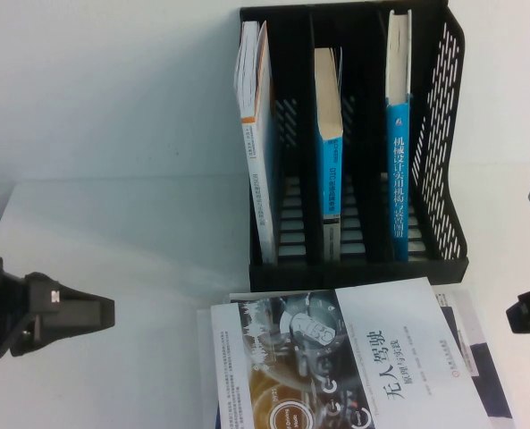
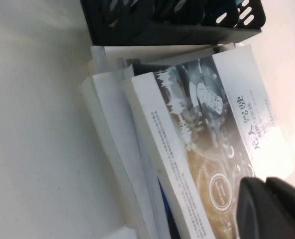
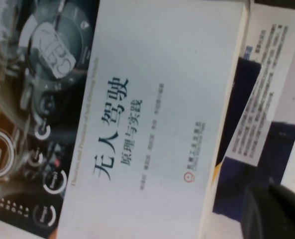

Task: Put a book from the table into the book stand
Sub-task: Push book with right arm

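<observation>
The book (image 1: 354, 357), with a white cover, black Chinese title and a car-dashboard picture, lies flat on top of a small pile on the white table (image 1: 113, 223), just in front of the black book stand (image 1: 445, 89). My left gripper (image 1: 106, 313) is shut and empty, well above the table to the left of the pile. My right gripper (image 1: 522, 315) is shut and empty at the pile's right. The left wrist view shows the book (image 2: 202, 134), the stand (image 2: 177, 30) and my left gripper (image 2: 271, 209). The right wrist view shows the cover (image 3: 152, 99) and my right gripper (image 3: 276, 214).
Each of the stand's three slots holds an upright book: a white and orange one (image 1: 257, 134) on the left, and blue-spined ones in the middle (image 1: 330, 143) and on the right (image 1: 399, 152). A dark navy book (image 1: 486, 362) lies under the white one and also shows in the right wrist view (image 3: 251, 149).
</observation>
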